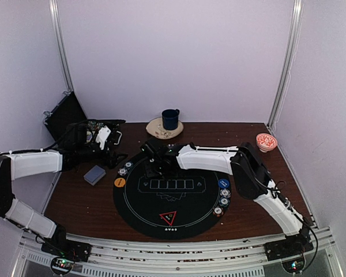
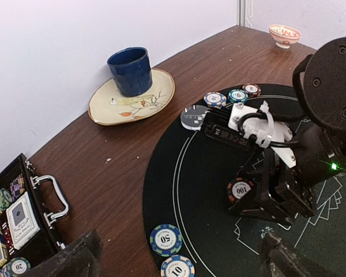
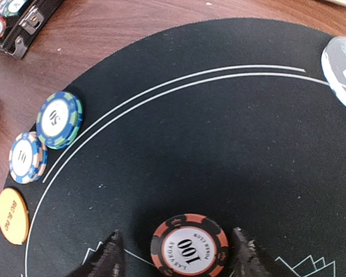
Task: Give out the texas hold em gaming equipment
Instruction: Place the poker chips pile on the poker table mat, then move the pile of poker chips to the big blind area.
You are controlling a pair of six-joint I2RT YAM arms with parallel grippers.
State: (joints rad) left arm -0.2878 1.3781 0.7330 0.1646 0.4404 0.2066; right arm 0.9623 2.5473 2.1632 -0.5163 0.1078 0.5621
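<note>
One red-and-black 100 chip lies flat on the round black mat, just inside its white ring at the far left. The right pincer straddles it, with a gap at each finger, so I'd say it is being set down here. A blue 50 chip and a 10 chip sit at the mat's left rim like a player's stake. The left pincer hangs wide and empty beside the open chip case.

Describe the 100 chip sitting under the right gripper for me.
The 100 chip is a round disc, its rim striped orange-red and black, its white centre printed 100 and Las Vegas Poker Club. It lies flat on the black mat between the right gripper's open fingers, seemingly touching neither.
</note>
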